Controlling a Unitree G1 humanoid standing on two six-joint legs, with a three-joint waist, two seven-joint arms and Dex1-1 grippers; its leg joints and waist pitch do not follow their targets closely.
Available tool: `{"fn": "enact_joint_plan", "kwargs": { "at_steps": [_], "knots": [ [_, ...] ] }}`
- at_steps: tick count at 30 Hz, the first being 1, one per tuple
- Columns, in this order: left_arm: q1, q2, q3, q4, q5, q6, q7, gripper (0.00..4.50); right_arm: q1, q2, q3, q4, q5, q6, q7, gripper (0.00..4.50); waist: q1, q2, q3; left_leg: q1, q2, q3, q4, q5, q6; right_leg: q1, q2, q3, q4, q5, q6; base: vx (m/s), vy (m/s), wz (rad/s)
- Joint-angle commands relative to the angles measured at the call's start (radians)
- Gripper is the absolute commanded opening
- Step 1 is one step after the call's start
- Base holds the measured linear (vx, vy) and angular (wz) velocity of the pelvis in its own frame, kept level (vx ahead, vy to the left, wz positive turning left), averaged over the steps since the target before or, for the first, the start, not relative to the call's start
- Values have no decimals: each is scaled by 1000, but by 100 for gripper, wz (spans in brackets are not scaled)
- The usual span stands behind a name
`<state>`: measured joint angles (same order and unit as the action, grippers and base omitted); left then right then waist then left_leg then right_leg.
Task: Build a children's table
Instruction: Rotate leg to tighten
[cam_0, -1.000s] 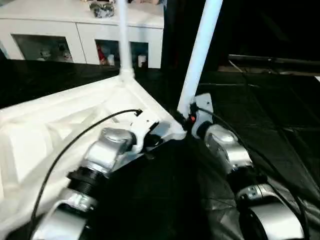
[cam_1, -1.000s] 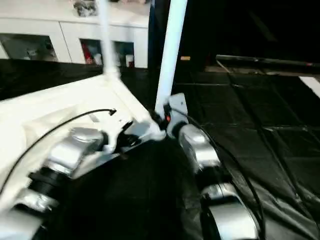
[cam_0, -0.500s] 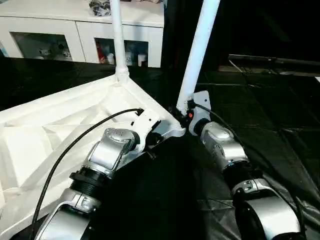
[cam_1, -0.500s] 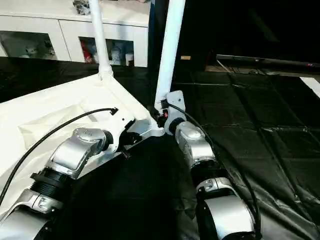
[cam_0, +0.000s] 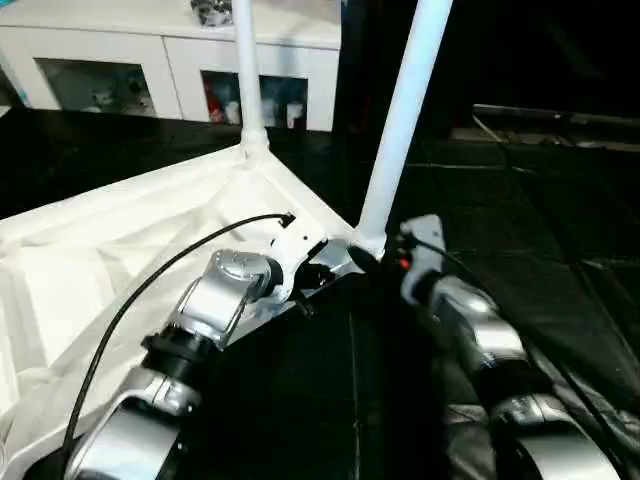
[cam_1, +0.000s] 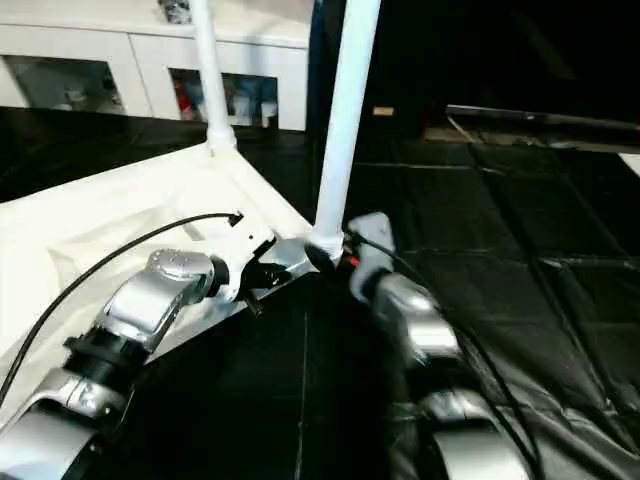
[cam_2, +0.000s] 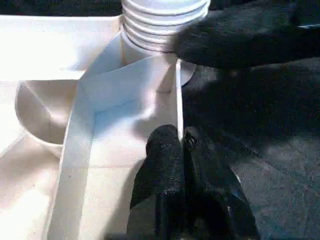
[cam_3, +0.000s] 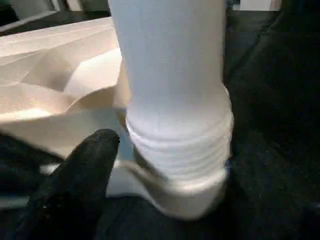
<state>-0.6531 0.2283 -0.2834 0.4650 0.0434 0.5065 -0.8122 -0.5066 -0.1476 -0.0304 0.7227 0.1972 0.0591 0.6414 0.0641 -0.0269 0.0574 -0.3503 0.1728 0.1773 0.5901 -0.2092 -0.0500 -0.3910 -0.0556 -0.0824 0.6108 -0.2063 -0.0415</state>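
The left tool (cam_2: 182, 145), clamped on the table top (cam_0: 110, 260) rim at nine o'clock of the near leg (cam_0: 400, 120), steadies it, while the right tool (cam_0: 385, 262) appears spread beside that leg (threads exposed), which could topple if only loosely seated.

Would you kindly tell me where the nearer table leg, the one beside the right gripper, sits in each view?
Left eye: nearer leg slants up, right of centre.
Right eye: centre.
Left wrist: its ribbed base at the top edge.
Right wrist: centre.
Shared landmark: the tabletop's corner socket holding it.

A furnished room; white glass-door cabinet (cam_0: 180, 75) holding small items; black matting (cam_0: 540, 260) underfoot
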Motion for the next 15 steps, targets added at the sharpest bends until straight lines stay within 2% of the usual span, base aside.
{"fn": "enact_joint_plan", "kwargs": {
  "at_steps": [1,2,3,5,7,10,15],
  "knots": [
    [-31,22,-24,12,-4,-78,-81,0,53,-48,2,-52,22,31,87,428,6,16,-63,6,69,-22,-65,-96,74,59,-108,71,-70,-39,-249,0,0,0],
    [-32,28,-30,19,-4,-92,-98,0,65,-62,0,-73,28,34,107,434,11,11,-65,3,67,-22,-62,-79,85,64,-106,70,-67,-14,-248,0,0,0],
    [-33,33,-35,28,-5,-103,-115,0,77,-79,-1,-94,32,36,130,442,13,14,-65,2,67,-22,-62,-67,89,63,-108,70,-63,0,-253,0,0,0],
    [-30,57,-60,46,3,-145,-174,0,100,-136,-4,-135,29,20,183,447,20,13,-65,-4,63,-23,-59,-46,104,66,-109,67,-64,1,-248,0,0,0],
    [-28,72,-76,58,8,-184,-212,0,108,-179,-4,-150,24,-2,221,447,26,19,-64,0,66,-22,-58,-40,107,62,-109,66,-65,-12,-245,0,0,0],
    [-26,101,-100,79,0,-267,-306,0,111,-267,-8,-196,50,10,336,447,32,22,-62,2,68,-21,-58,-52,109,61,-107,64,-66,-22,-246,0,0,0],
    [-25,125,-122,89,-9,-326,-399,0,124,-322,23,-276,73,49,458,447,44,18,-64,-1,70,-21,-55,-45,123,64,-107,60,-61,-12,-246,0,0,0]
  ]
}}
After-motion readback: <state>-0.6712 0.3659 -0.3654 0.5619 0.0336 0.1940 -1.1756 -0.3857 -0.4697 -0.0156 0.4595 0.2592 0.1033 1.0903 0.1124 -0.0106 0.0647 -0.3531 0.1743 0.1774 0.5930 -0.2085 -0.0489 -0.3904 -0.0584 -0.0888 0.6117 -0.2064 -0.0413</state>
